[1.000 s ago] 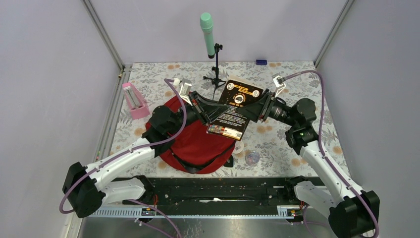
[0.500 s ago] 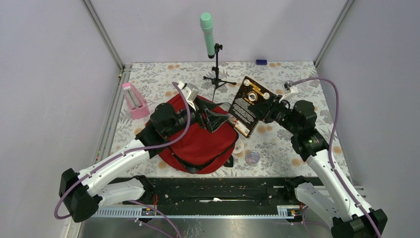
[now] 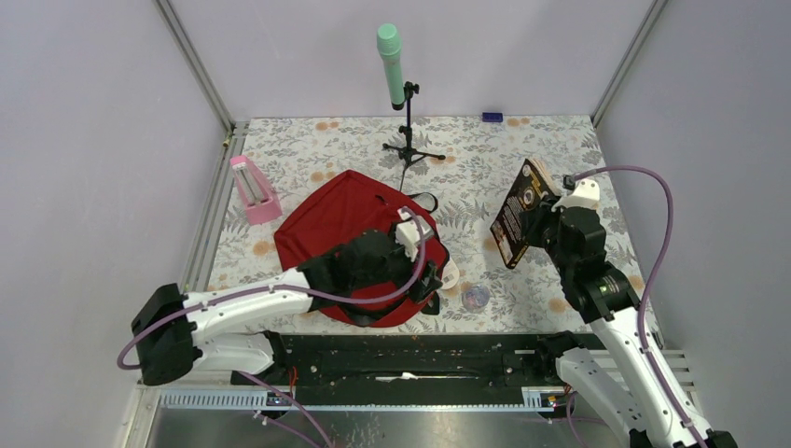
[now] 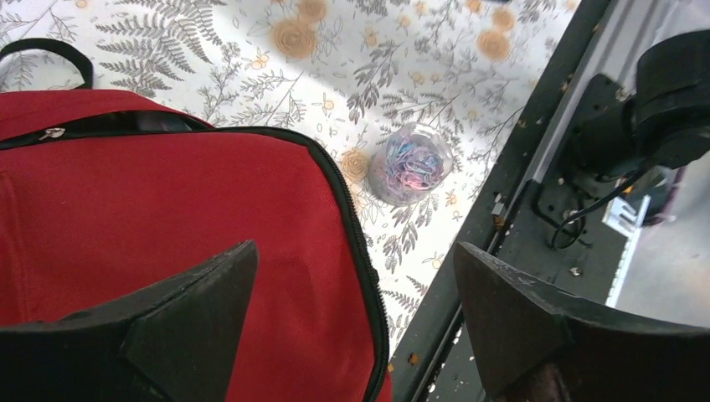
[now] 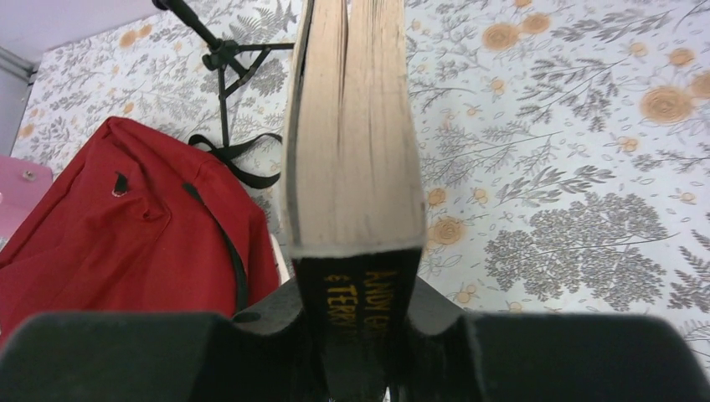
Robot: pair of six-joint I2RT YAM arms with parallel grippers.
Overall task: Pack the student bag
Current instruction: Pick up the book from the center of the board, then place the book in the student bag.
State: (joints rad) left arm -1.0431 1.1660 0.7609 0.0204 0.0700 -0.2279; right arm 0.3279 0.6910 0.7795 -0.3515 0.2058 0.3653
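Observation:
The student bag (image 3: 345, 224) is a red backpack with black zippers, lying flat on the flowered table; it also shows in the left wrist view (image 4: 167, 218) and the right wrist view (image 5: 126, 226). My left gripper (image 3: 427, 278) hovers open over the bag's near right corner, its jaws wide apart (image 4: 353, 251) with nothing between them. Right of the bag, my right gripper (image 3: 543, 224) is shut on a black paperback book (image 3: 519, 213). It holds the book on edge above the table, spine between the jaws (image 5: 356, 293) and pages (image 5: 352, 126) pointing away.
A clear jar of coloured clips (image 3: 476, 297) stands just right of the bag's near corner (image 4: 410, 163). A green microphone (image 3: 390, 56) on a black tripod (image 3: 410, 149) stands behind the bag. A pink holder (image 3: 252, 189) is at the left, and a black rail (image 3: 420, 359) runs along the near edge.
My left gripper has opened and swung from the bag's far side to its near right corner. My right gripper has closed tighter on the book and carried it right, away from the bag.

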